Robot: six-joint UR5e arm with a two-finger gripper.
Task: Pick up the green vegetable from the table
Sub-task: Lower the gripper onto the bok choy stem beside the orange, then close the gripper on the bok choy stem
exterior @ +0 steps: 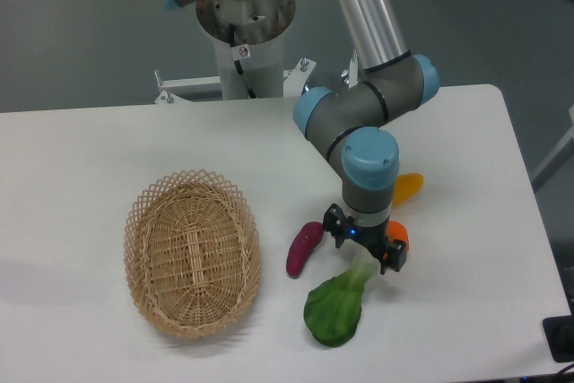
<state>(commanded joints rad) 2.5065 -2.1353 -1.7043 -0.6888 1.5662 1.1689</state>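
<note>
A green vegetable is lying on the white counter close to its near edge, right of the middle. Its broad dark leaf is pointing toward the near edge, and its pale stalk is reaching up and away toward the robot.

Directly over the stalk end, the end effector is hanging low, its two dark fingers spread apart with one on either side of the stalk. It is open and gripping nothing. Whether the fingers are touching the stalk cannot be told.

This looks like the approach step, with the grasp not yet made. The next move is likely calling for a short descent and a closing of the fingers on the stalk, then a straight lift.

A small purple vegetable is lying just left of the end effector. An orange piece is sitting just to its right, and a yellow one is lying further back.

The wrist is pointing straight down from a bent grey arm with blue joint caps, which is rising toward the far edge. A wicker basket is sitting well to the left.
</note>
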